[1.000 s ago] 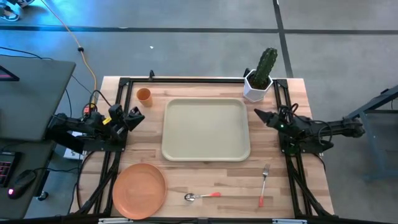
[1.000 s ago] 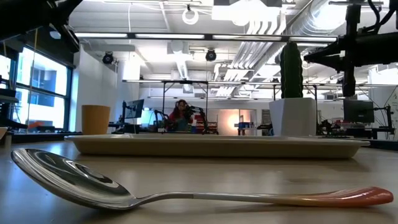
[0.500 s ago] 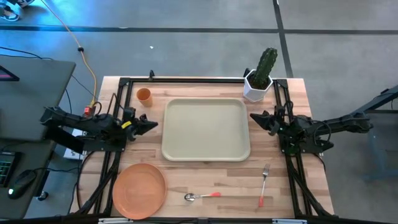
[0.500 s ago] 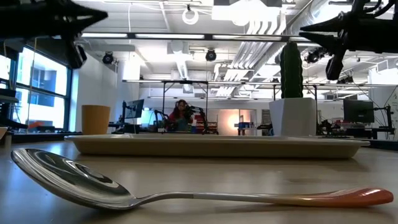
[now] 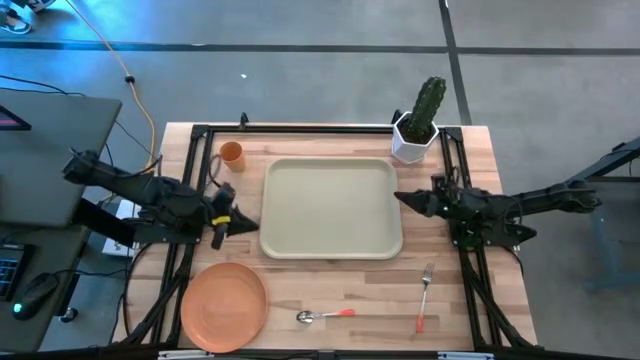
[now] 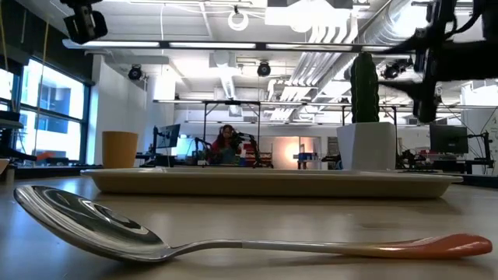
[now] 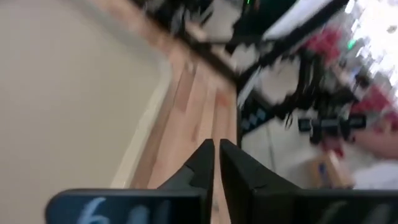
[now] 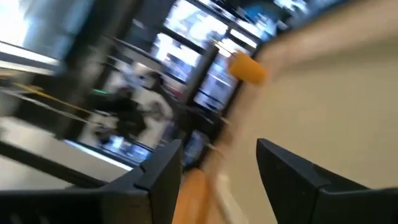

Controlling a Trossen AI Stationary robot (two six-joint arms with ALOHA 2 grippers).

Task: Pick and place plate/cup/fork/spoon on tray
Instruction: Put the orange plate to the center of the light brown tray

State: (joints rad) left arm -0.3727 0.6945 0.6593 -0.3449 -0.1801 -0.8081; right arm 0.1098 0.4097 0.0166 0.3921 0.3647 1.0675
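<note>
So the tray [image 5: 332, 209] sits in the middle of the table [image 5: 470, 310] with nothing on it, and all four items are off it. The cup [image 5: 231, 153] stands upright near the far left corner, just off the tray's corner. The plate [image 5: 224, 306] lies flat at the near left, well clear of the tray's front edge. The spoon [image 5: 324, 315] lies just right of the plate along the near edge, bowl toward the plate, handle pointing right, and from table level it fills the whole foreground, bowl on the left. The fork [image 5: 424, 296] is further right, lying roughly front to back with its tines toward the tray. A cactus [image 5: 428, 102] in a white pot [image 5: 411, 142] stands at the far right corner, beside the tray. The left gripper [image 5: 247, 225] hovers just off the tray's left edge, pointing at it, and its wrist view shows the two fingers [image 7: 198, 173] pressed together with only a sliver between them, nothing in them. The right gripper [image 5: 404, 199] is right at the tray's right edge, pointing inward, and its fingers [image 8: 161, 180] are about half open with nothing between; past them you can make out the cup. Way back in the room a person [image 6: 226, 144] sits at a desk.
</note>
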